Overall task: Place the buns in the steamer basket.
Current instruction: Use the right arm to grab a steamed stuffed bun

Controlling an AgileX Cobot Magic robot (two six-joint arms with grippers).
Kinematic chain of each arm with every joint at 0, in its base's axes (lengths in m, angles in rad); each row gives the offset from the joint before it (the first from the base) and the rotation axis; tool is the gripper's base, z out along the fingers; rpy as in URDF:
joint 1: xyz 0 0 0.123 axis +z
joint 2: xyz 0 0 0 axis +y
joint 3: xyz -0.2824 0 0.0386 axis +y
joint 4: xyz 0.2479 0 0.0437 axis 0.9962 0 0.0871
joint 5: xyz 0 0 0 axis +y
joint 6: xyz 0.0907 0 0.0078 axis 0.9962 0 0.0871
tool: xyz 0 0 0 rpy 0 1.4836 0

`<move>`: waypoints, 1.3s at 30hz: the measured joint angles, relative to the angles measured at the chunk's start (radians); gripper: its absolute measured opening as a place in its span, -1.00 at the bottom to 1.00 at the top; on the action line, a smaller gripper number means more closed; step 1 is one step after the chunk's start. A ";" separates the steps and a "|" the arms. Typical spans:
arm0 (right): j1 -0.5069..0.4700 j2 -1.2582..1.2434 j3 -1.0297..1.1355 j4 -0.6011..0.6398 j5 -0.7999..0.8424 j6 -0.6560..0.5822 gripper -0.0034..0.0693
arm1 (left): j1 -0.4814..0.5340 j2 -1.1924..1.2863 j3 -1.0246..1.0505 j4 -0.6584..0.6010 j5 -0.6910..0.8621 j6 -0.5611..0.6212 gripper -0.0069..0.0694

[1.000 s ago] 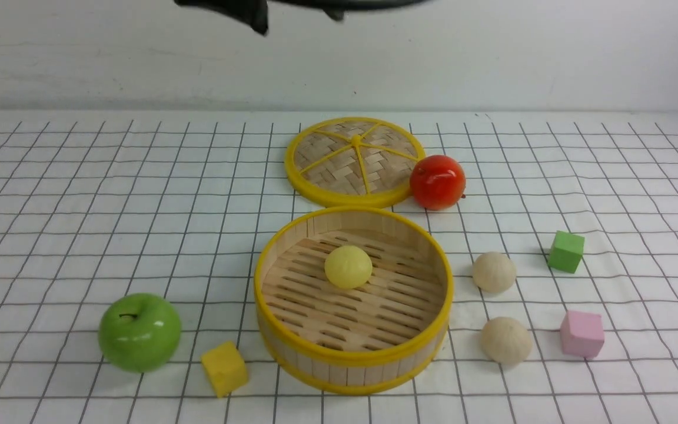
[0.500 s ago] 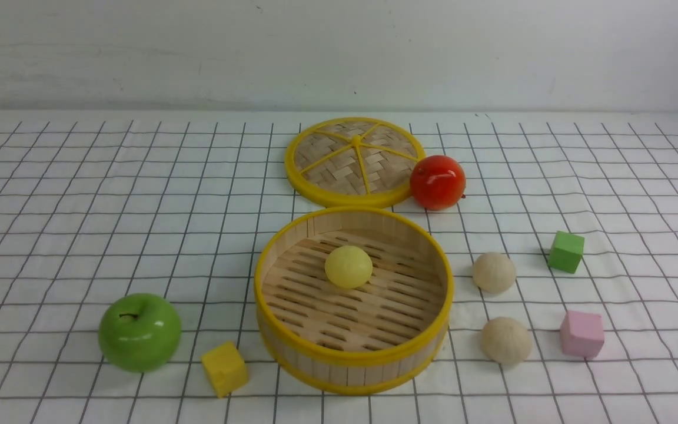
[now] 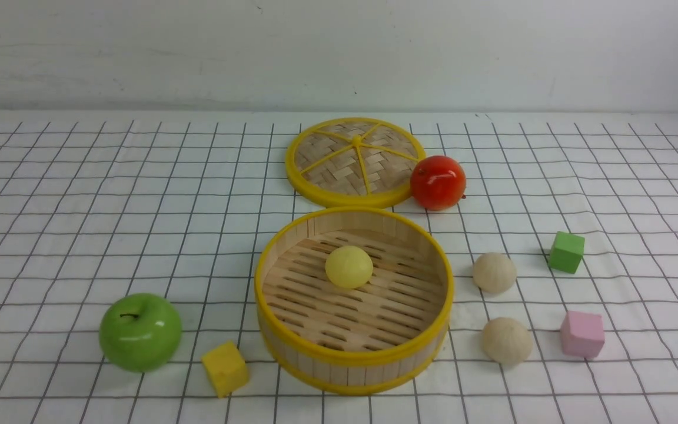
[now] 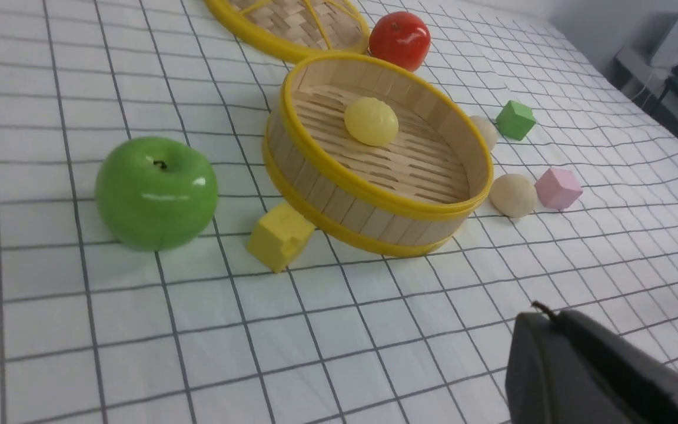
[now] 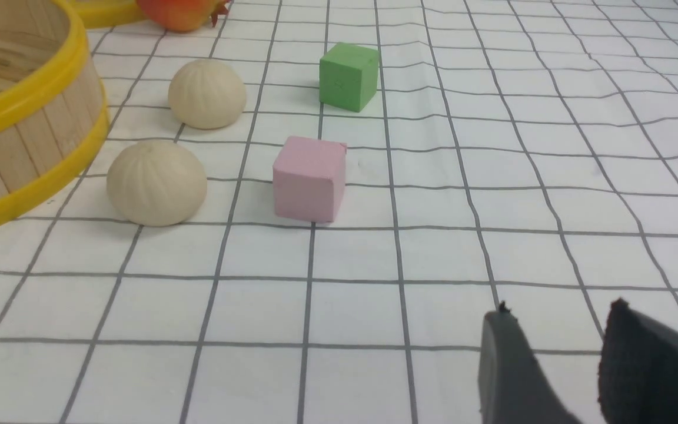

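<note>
A white cloth (image 3: 80, 235) ruled in a grey grid covers the table below a plain wall. The dark arm that crossed the top of the front view a second ago is gone. The left claw (image 4: 551, 330) has snapped shut on nothing, well back from the steamer basket (image 3: 352, 355), so its delivery looks finished.

One yellow bun (image 3: 348, 267) sits on the basket floor. Two remain outside: the farther cream bun (image 3: 494, 272) and the nearer cream bun (image 3: 506, 340) lie ahead of the right claw (image 5: 559, 309), whose jaws stand parted and empty.

Besides these there is one lid (image 3: 354, 159), one green apple (image 3: 140, 331), one red fruit (image 3: 438, 182) and three cubes: the yellow cube (image 3: 225, 368), green cube (image 3: 566, 251) and pink cube (image 3: 581, 334).
</note>
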 joint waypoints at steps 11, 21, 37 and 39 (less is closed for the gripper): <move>0.000 0.000 0.000 0.000 0.000 0.000 -0.25 | 0.000 0.000 0.002 0.027 0.003 -0.023 -0.85; 0.000 0.000 0.000 0.000 0.000 0.000 -0.25 | 0.008 0.000 0.087 0.132 -0.205 0.130 -0.85; 0.000 0.000 0.000 0.000 0.000 0.000 -0.25 | 0.442 -0.070 0.444 0.094 -0.460 0.179 -0.85; 0.000 0.000 0.000 0.000 0.000 0.000 -0.25 | 0.458 -0.070 0.485 0.094 -0.443 0.179 -0.85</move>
